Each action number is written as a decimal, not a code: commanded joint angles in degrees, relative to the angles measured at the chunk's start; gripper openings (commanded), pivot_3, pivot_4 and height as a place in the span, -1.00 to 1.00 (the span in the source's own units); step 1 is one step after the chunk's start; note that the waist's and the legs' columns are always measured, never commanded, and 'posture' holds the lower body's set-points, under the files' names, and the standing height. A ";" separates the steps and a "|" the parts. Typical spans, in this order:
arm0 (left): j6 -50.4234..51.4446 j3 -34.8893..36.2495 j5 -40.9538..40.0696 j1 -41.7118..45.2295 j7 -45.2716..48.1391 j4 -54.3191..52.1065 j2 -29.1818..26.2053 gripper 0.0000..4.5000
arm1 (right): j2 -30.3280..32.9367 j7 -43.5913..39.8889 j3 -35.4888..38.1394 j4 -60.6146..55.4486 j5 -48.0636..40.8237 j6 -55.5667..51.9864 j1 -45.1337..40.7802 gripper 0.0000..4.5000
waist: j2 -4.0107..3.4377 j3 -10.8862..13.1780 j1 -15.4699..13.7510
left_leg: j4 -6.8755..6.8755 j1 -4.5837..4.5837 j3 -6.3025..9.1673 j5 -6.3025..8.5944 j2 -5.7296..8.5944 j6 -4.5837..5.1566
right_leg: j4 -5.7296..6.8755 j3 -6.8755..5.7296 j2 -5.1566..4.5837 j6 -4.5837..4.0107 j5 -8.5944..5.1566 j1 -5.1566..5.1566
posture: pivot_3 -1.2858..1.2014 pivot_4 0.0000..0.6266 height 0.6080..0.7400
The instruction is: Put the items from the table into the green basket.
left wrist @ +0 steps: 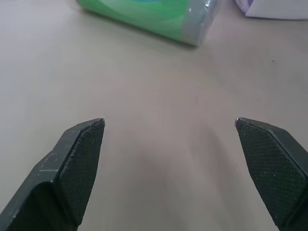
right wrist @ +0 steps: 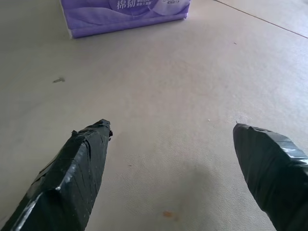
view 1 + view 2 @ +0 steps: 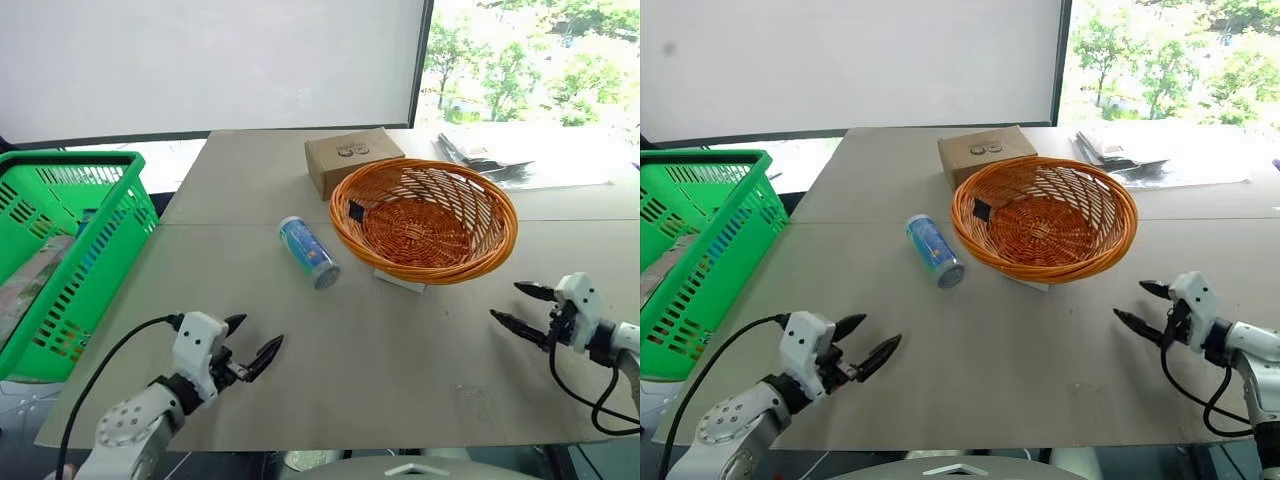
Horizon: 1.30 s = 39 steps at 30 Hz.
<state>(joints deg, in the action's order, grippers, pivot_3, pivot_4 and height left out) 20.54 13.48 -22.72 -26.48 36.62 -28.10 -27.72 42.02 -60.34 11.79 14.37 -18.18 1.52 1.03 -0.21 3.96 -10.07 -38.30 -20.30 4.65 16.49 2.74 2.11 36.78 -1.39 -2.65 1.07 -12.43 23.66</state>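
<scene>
Nothing is going in yet: the small blue cylindrical can [image 3: 308, 252] and the purple-topped soft pack [image 2: 126, 13] are lying on the pale grey-beige table [image 3: 400, 360], well apart from the bright green plastic basket [image 3: 62, 250], while the left gripper [image 3: 252, 343] and right gripper [image 3: 518, 308] are both hovering wide and empty.

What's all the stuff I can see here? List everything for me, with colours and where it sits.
table: one, pale grey-beige, under everything.
green basket: one, bright green, off the table's left edge.
can: one, blue with white ends, lying on its side mid-table, left of the wicker bowl.
wicker bowl: one, orange, centre-right of the table.
soft pack: one, purple and white, largely hidden beneath the bowl's near edge.
cardboard box: one, brown, behind the bowl.
papers: a grey stack, far right of the table.
left gripper: one, black fingers open, near-left, empty.
right gripper: one, black fingers open, near-right, empty.
</scene>
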 commanded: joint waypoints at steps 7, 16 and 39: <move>11.76 16.81 -31.54 0.05 8.37 -13.90 -10.08 0.99 | 16.11 -7.66 7.45 -10.92 -12.51 -14.53 -15.53 0.94 | -0.15 -0.08 1.08 | -0.03 0.04 -0.03 0.00 -0.06 0.00 | 0.02 0.01 -0.05 -0.07 0.02 0.01 | 0.18 -1.00 1.00; 13.43 28.67 -39.07 -1.20 17.67 -14.65 -20.92 0.99 | 21.27 -15.94 -5.13 -33.62 -21.23 -30.75 -25.17 0.94 | 0.04 -0.18 2.71 | 0.00 0.00 0.09 0.01 -0.21 0.00 | -0.04 -0.13 0.04 -0.11 0.01 0.01 | 0.20 -1.00 1.00; 7.17 35.76 -35.17 -4.40 15.66 -20.11 -16.48 1.00 | 16.31 -22.88 -27.25 -20.37 10.42 -9.66 -37.02 0.21 | 0.37 -0.10 -0.71 | 0.01 -0.01 -0.04 0.07 -0.18 -0.06 | -0.08 0.00 -0.04 -0.09 0.02 0.07 | 0.29 -1.00 1.00</move>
<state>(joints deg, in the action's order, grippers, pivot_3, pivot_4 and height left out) 29.21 47.78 -57.92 -31.48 52.87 -47.79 -44.39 57.22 -81.95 -15.90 -5.80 -8.84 -9.61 -34.42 0.16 3.86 -10.78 -38.28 -20.33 4.65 16.56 2.57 2.06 36.69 -1.43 -2.69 0.97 -12.41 23.73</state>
